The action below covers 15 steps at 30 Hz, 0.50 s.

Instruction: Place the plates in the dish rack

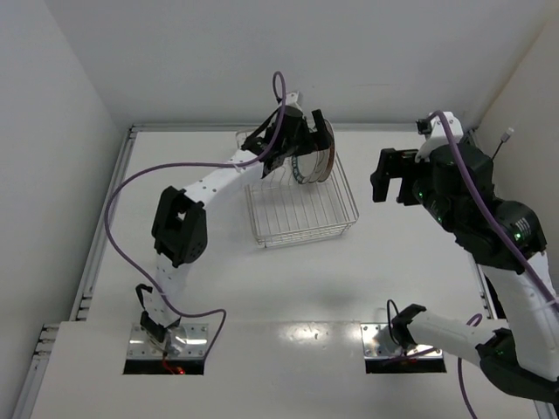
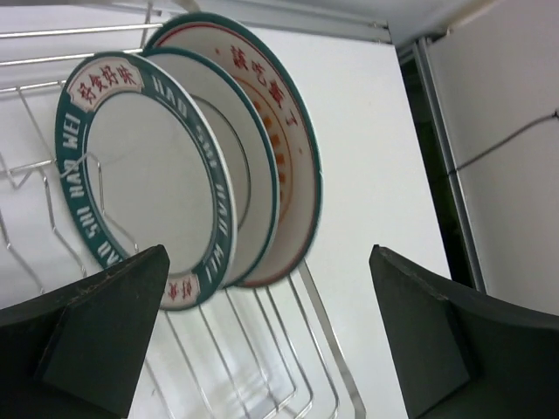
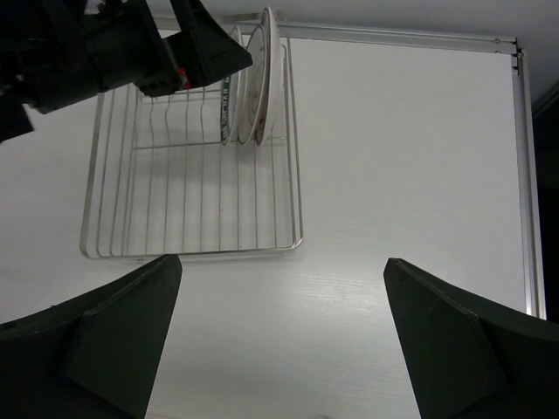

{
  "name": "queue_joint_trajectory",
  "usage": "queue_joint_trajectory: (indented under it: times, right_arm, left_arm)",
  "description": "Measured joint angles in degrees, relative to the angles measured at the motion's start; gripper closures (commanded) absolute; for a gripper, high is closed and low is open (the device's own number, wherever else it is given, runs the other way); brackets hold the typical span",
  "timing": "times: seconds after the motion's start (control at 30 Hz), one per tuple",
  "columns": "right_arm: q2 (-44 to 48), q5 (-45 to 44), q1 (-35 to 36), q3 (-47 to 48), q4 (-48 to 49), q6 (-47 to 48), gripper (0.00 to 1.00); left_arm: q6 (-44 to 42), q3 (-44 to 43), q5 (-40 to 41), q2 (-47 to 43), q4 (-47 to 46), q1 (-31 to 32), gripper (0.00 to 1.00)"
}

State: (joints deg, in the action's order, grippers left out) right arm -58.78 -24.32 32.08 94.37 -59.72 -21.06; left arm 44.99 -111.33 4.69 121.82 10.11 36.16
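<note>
Silver wire formed the dish rack (image 1: 301, 218), which sat on the white worktop (image 1: 218, 288) and served as the reference for all positions given. At the rack's far end the plates stood on edge, packed close and leaning slightly: a green-rimmed plate (image 2: 148, 192) in front, a second green-edged one in the middle and a red-lettered plate (image 2: 284, 166) behind them, nearest the end wire. Their lower edges sat down among the upright tines, which appeared to carry them alone; this on-edge posture is what the tines are made to hold, and it left the rack's near end free. The left gripper (image 2: 271, 288) hovered over the rack's far end, just beside the plates, its jaws spread wide and clamped on nothing, with neither finger seen touching a rim. The right gripper (image 1: 395, 179) hung well to the rack's right, above bare worktop, jaws likewise wide apart and empty, probably kept there so as not to crowd the left arm. No plate was seen outside the rack, so the loading was judged complete or nearly so. A careless withdrawal of the left arm could have knocked the leaning plates.
</note>
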Motion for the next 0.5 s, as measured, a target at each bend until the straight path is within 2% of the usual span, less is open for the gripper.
queue_joint_trajectory:
  times: [0.13, 0.23, 0.33, 0.5]
  right_arm:
    - [-2.58, 0.09, -0.02, 0.42, -0.5, -0.02, 0.0]
    - [-4.13, 3.26, -0.02, -0.48, 0.39, -0.04, 0.0]
    - [-3.89, 8.22, -0.02, -4.46, 3.21, -0.33, 0.0]
    - [-1.55, 11.32, 0.0, -9.57, 6.23, -1.53, 0.0]
  left_arm:
    - [-4.61, 1.29, -1.01, -6.12, 6.03, 1.27, 0.01]
    - [-9.53, 7.15, 0.83, -15.43, 8.55, 2.95, 0.01]
    - [-16.06, 18.51, 5.86, -28.98, 8.59, 5.09, 0.01]
    - [-24.2, 41.59, 19.61, -49.09, 5.33, 7.3, 0.01]
